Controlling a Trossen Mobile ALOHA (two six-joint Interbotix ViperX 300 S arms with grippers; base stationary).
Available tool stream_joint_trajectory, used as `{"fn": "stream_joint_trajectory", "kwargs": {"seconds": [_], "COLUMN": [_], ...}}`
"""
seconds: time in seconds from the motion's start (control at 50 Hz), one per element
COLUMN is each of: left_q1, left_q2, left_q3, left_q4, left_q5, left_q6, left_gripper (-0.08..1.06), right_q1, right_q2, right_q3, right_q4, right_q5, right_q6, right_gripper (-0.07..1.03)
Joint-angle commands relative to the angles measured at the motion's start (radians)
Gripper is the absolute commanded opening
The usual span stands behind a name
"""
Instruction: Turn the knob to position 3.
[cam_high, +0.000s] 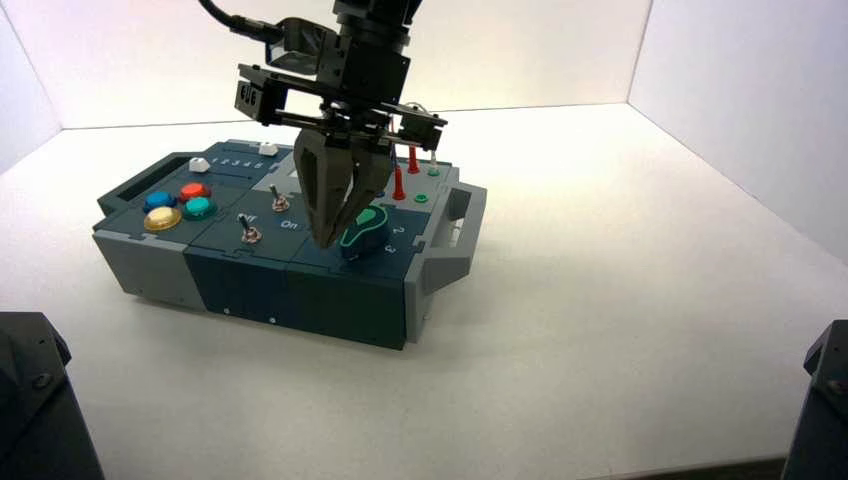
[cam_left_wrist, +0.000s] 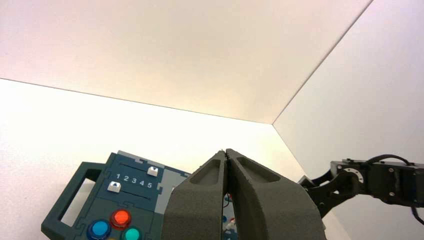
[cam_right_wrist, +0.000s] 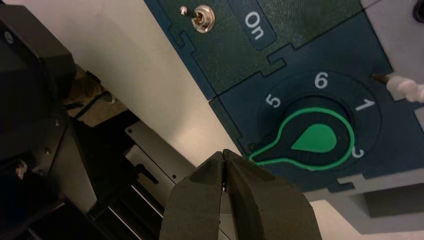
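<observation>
The button-and-switch box (cam_high: 250, 215) sits toward ten o'clock on the surface (cam_high: 600, 350). The right gripper (cam_right_wrist: 223, 152), fingers closed together, hovers at the knob's eight o'clock; the left gripper (cam_left_wrist: 225, 151), closed too, is idle, apart from the box. The teal knob (cam_right_wrist: 312, 137) occupies the box's four o'clock corner, pointed tip past "5" (cam_right_wrist: 273, 101); position 3 (cam_high: 390, 248) lies at its four o'clock.

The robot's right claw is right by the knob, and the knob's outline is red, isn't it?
Not red: the right wrist view shows a bright green outline around the knob. The right claw is indeed right by it.
</observation>
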Motion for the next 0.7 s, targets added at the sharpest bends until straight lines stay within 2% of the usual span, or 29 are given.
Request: {"fn": "stream_joint_trajectory", "kwargs": {"seconds": [0.02,0.46,0.7], "left_q1": [-0.003,-0.003,-0.003], "left_q2": [0.015,0.017,0.031], "left_q3": [-0.015,-0.029,-0.029], "left_q4": [0.000,-0.003,-0.003], "left_q5": [-0.006,-0.005,-0.006], "left_q6": [0.000,0.000,0.000], "left_gripper": [-0.03,-0.03,-0.03], "right_q1": [-0.005,-0.060,-0.069], "right_q2": [-0.011,0.006,0.017], "right_q3": [-0.029,-0.015,-0.015], "right_q4": [0.006,0.006,0.006], "right_q5": [0.003,0.003,0.003], "right_q6": [0.000,0.002,0.002], "right_gripper": [-0.02,-0.02,-0.02]}}
